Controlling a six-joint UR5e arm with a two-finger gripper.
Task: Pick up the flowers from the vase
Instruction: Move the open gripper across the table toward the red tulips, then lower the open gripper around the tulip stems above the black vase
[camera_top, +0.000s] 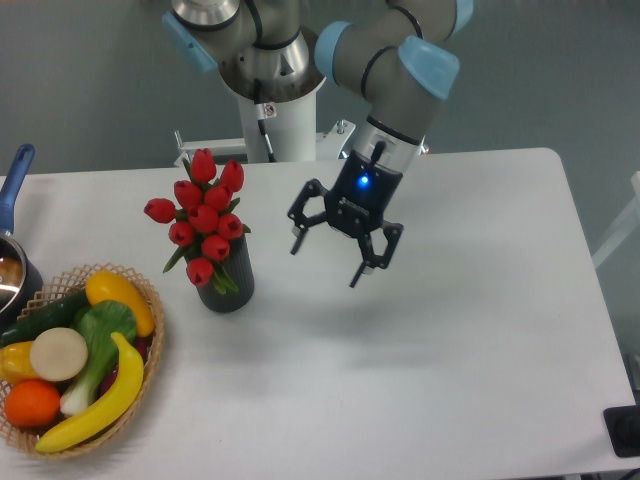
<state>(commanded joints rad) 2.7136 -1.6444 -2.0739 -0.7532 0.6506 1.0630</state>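
The tool (328, 259) hangs tilted above the desk (450, 330), its jaws spread wide and holding nothing, just right of the flowers (203, 218). The red bunch stands in the black vase (229, 282) at the desk's left. Approach, grasp and lift all appear left to do.

One vase (227, 283) with ten red tulips (203, 218), one basket (150, 372) with one banana (100, 398), one orange (32, 403), one cucumber (48, 315), one pot (14, 262), and one gripper (334, 254) over one table (420, 380).
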